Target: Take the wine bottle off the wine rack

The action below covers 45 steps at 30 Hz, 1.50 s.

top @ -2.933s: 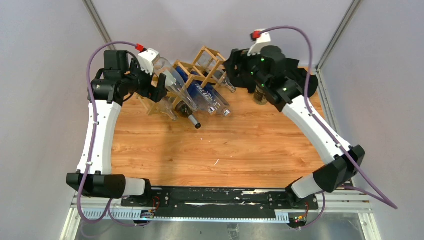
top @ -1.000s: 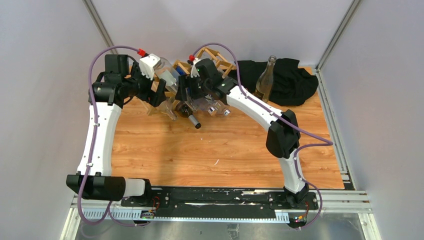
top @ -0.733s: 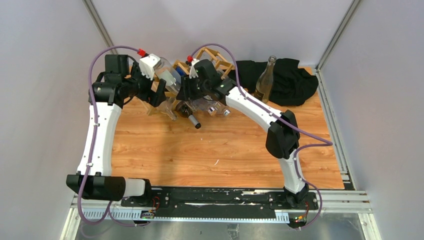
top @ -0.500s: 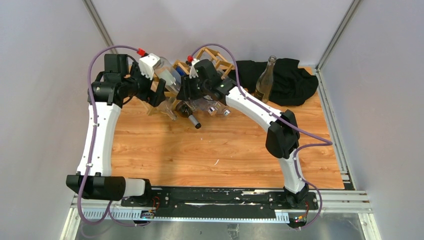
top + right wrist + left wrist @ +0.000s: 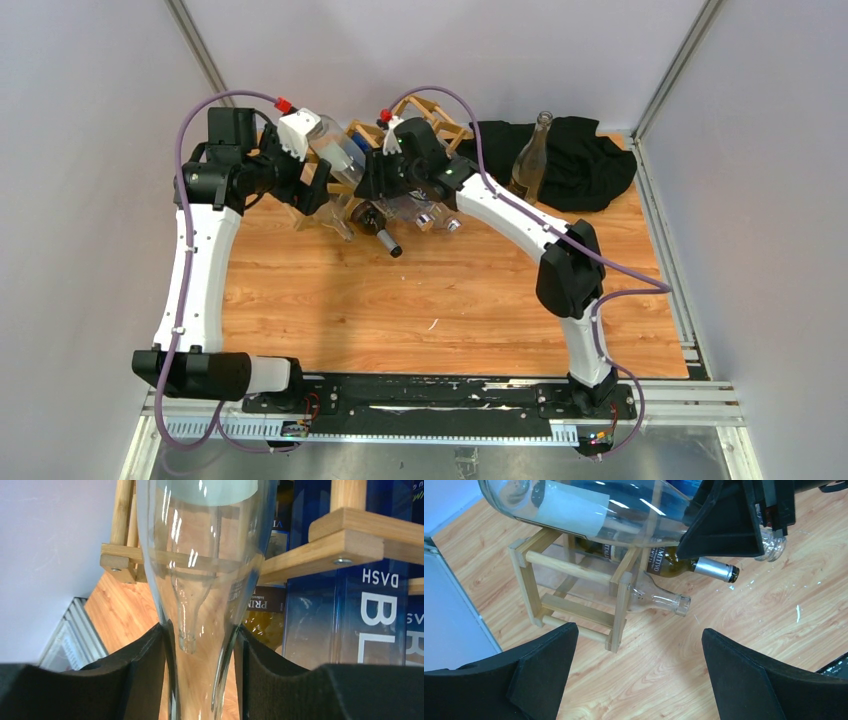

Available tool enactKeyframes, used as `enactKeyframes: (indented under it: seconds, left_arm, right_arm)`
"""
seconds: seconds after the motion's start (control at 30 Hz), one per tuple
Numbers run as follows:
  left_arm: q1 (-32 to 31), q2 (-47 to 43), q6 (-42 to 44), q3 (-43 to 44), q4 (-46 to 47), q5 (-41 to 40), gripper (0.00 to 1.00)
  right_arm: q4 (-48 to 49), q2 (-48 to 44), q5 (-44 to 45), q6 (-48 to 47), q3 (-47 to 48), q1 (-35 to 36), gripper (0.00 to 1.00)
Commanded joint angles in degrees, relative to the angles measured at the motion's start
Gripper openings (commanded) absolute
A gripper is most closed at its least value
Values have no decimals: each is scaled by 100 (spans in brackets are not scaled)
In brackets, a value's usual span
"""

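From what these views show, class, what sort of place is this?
Probably a robotics lab test cell: a left arm and right arm bolted to a black rail at the near edge, plain grey walls close around, and a wine rack staged on the wooden table.

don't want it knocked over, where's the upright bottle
Top view, back right: the upright bottle stands against the black cloth, right of the wine rack.

1 wine rack (image 5: pixel 574 610). Approx. 5 bottles (image 5: pixel 574 505) lying in it, exact no. unclear, some overlapping. 1 upright bottle (image 5: pixel 530 165). 1 black cloth (image 5: pixel 590 165). 2 robot arms (image 5: pixel 195 270).
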Motion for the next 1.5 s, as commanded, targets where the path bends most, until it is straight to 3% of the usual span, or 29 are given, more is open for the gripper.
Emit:
enactKeyframes:
  seconds: [0.0, 0.23, 0.8, 1.1, 1.27, 1.47]
  left_arm:
    - [27, 19, 116, 214, -120, -24, 100]
    - [27, -27, 223, 153, -121, 43, 100]
    - [29, 71, 1016, 153, -111, 215, 100]
    - [27, 28, 1549, 268, -112, 590, 100]
    - [27, -103, 2224, 186, -112, 1066, 100]
    - [18, -480, 3769, -315, 91, 1520, 100]
  right_arm:
    - [997, -642, -661, 574, -311, -125, 0]
    - [1382, -1026, -872, 758, -641, -182, 0]
    - [3484, -2078, -1772, 2309, -2208, -574, 0]
    - [3633, -2638, -1900, 2321, -2624, -684, 0]
    - [3636, -2995, -1966, 2307, -2980, -682, 0]
    - [3530, -3588, -1978, 2227, -3554, -677, 0]
